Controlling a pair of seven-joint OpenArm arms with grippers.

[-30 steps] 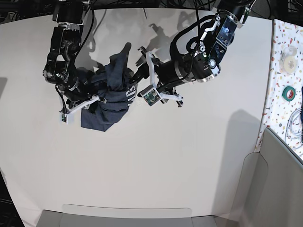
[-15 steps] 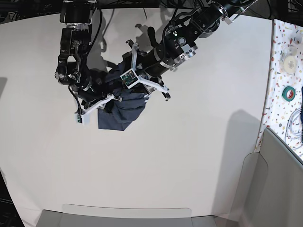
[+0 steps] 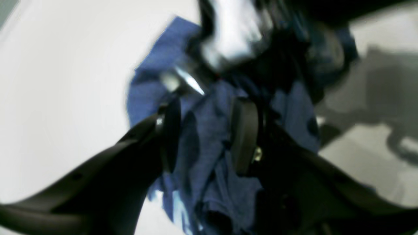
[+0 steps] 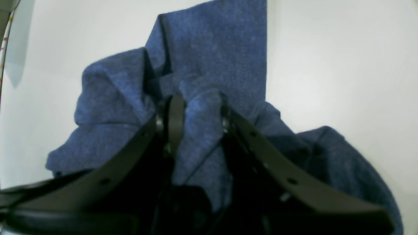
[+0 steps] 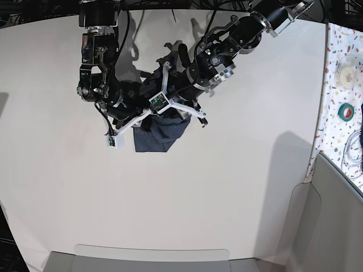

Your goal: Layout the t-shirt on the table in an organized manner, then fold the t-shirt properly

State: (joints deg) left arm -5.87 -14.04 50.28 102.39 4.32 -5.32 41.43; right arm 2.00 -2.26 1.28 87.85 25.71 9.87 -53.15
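The t-shirt (image 5: 163, 136) is a bunched dark blue bundle hanging over the far middle of the white table (image 5: 198, 198), with both arms crowded around it. In the right wrist view my right gripper (image 4: 196, 107) is shut on a thick fold of the t-shirt (image 4: 212, 49), and the rest of the cloth drapes past the fingers. In the blurred left wrist view my left gripper (image 3: 205, 130) stands open right at the t-shirt (image 3: 150, 88), with cloth showing in the gap between its black fingers (image 3: 243, 130). No lettering shows.
A speckled strip (image 5: 340, 34) runs along the right edge and carries tape rolls (image 5: 346, 111). A grey translucent bin wall (image 5: 334, 215) stands at the near right, and another (image 5: 153, 255) along the front edge. Cables hang at the back.
The right arm has carried the bundle rightward and a little farther back. The left arm has come down a little, with its open fingers against the cloth.
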